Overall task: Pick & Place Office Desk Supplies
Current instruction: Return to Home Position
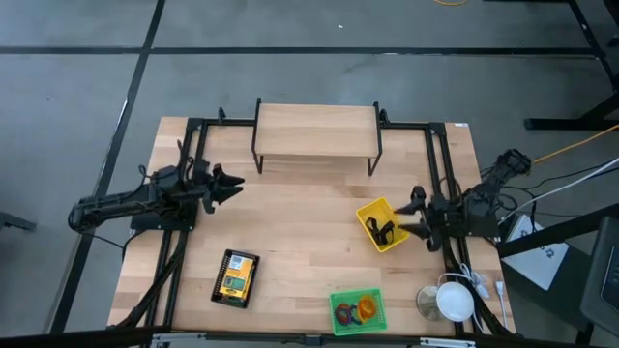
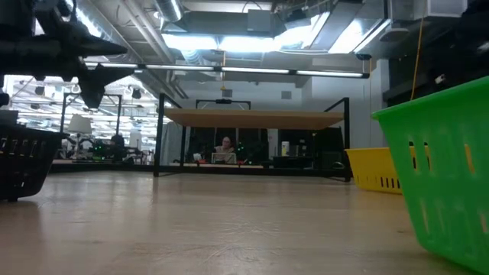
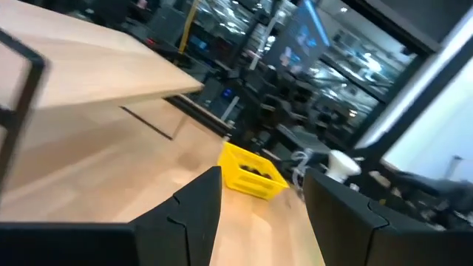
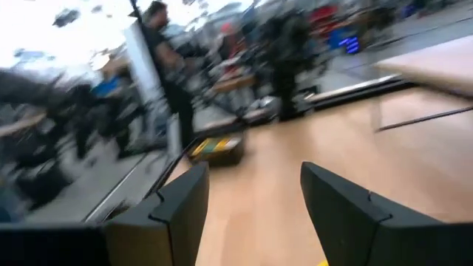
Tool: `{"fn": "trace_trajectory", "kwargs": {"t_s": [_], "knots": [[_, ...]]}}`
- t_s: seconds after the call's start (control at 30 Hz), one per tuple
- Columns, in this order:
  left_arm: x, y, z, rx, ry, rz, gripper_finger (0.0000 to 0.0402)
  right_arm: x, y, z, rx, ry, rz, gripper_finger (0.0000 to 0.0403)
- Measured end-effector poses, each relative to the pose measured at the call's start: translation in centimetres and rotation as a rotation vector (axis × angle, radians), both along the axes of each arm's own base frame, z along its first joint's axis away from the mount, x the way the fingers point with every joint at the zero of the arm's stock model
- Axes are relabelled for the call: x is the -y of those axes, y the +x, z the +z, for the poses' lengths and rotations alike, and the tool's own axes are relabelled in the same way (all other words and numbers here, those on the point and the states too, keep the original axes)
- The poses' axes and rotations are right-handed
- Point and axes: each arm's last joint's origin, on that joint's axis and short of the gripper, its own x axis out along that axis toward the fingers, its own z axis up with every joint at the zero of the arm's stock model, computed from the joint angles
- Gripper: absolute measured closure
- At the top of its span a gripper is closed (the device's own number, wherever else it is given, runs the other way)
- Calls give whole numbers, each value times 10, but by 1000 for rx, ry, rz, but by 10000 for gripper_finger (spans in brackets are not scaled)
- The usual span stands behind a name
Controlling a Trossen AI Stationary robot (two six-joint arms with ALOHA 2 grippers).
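**Both grippers empty, supplies in their containers**

In the high view I see the left gripper [image 1: 238, 184] at the left middle of the frame, over the bare table [image 1: 300, 242] and pointing to the right. In the left wrist view its fingers [image 3: 199, 207] stand apart with nothing between them. The right gripper [image 1: 410, 213] is at the right middle, just beside the yellow bin [image 1: 372, 211] and pointing to the left. In the right wrist view its fingers [image 4: 185, 199] are also spread, and they hold nothing.

The rings [image 1: 354, 309] lie together in the green bin [image 1: 358, 293] at the lower centre-right; I can make out orange, red and purple, but I cannot count them. The clips [image 1: 383, 232] show as a dark cluster inside the yellow bin. The boxes [image 1: 237, 277] lie in the tray [image 1: 242, 256], in the lower part of the frame and left of centre, well apart from both grippers. A shelf [image 1: 317, 130] stands at the upper centre of the table.

In the low view the green bin [image 2: 447, 176] fills the right edge and the yellow bin [image 2: 374, 169] sits behind it. The tray [image 2: 23, 160] is at the left edge, and the left arm [image 2: 61, 42] hangs in the upper left, high over the table surface. The right gripper does not show in this view.
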Motion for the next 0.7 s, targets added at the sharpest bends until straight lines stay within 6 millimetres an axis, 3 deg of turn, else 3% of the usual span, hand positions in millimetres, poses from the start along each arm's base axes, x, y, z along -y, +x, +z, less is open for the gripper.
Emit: {"fn": "trace_trajectory", "kwargs": {"t_s": [0.3,0.7], "knots": [[8,2,-3,-19,-14,-90,211,23,7,4,48,40,-274,186],[9,2,-4,-24,-15,-95,212,24,7,4,47,40,-297,186]]}}
